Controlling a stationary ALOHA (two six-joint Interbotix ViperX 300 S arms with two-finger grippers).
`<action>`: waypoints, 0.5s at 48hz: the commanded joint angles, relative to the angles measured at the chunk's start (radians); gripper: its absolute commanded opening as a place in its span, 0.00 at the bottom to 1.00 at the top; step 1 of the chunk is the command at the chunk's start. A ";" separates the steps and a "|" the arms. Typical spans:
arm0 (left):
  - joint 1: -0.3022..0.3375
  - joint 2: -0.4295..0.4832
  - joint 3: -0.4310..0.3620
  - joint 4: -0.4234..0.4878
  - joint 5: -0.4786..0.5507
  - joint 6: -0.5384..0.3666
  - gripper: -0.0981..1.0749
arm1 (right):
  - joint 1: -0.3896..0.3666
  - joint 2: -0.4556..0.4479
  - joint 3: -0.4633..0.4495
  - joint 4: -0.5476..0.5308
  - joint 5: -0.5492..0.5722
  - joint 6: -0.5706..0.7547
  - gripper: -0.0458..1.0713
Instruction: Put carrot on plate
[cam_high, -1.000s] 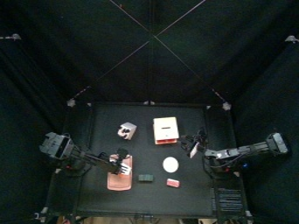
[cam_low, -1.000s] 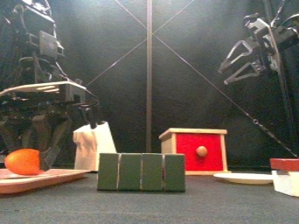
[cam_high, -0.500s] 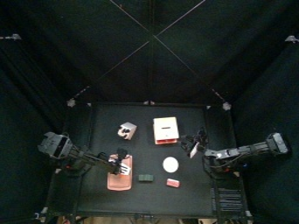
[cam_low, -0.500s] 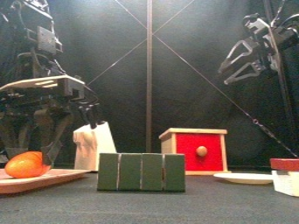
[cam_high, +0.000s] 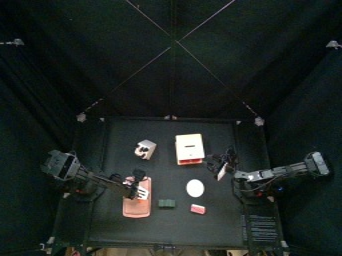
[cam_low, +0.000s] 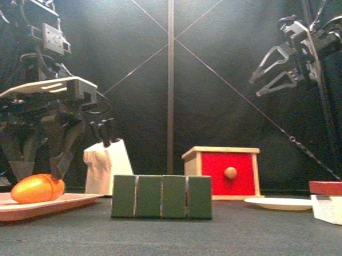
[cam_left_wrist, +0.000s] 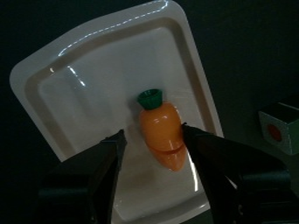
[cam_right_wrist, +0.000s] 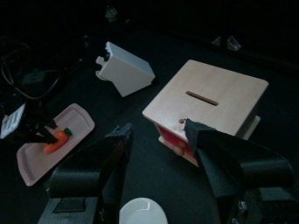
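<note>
Carrot (cam_left_wrist: 162, 133): glossy orange, tapered, lying on smooth rounded-rectangle plate (cam_left_wrist: 82, 87); left tool (cam_left_wrist: 158, 162) released above; right tool (cam_right_wrist: 158, 149) spread.

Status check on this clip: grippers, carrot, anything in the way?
Left gripper open, above carrot. Carrot lying on pink plate, released. Right gripper open, parked high at the right. Nothing in the way.

The left gripper (cam_low: 51, 140) hangs with jaws spread wide, while the right gripper (cam_low: 283, 62) is raised, jaws open.
</note>
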 joint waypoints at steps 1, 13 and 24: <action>-0.003 -0.021 -0.012 0.005 0.000 -0.002 0.84 | -0.003 0.003 -0.011 -0.002 0.000 0.000 0.81; -0.003 -0.029 -0.008 0.006 0.000 0.000 0.84 | -0.002 0.003 -0.008 0.008 0.000 0.000 0.81; -0.003 -0.034 -0.014 0.006 0.000 0.000 0.84 | -0.002 0.003 -0.006 0.015 0.000 0.000 0.81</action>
